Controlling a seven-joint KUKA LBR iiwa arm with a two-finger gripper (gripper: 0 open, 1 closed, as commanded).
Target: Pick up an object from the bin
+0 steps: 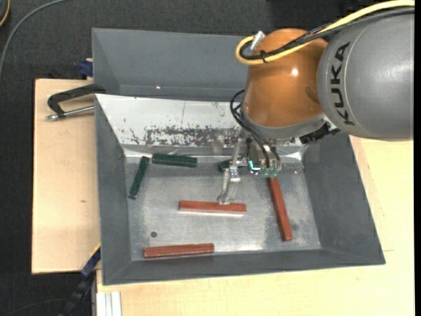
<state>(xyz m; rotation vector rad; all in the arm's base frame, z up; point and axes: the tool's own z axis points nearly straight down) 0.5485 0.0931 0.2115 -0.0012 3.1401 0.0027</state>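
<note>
While the fingers (229, 188) hang just over the right end of the flat red-brown stick (212, 207) in the middle of the bin (112, 196), I cannot tell if they are open or shut. The stick looks light, hard and thin. I would grab it across its narrow sides, near the middle.

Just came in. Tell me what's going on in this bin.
A KUKA arm reaches in from the right. Its hand is down at the right end of a red-brown bar lying flat mid-floor of the grey bin; that bar is not lifted. A front bar and a right bar are red-brown too. Two dark green bars lie at back left.
</note>
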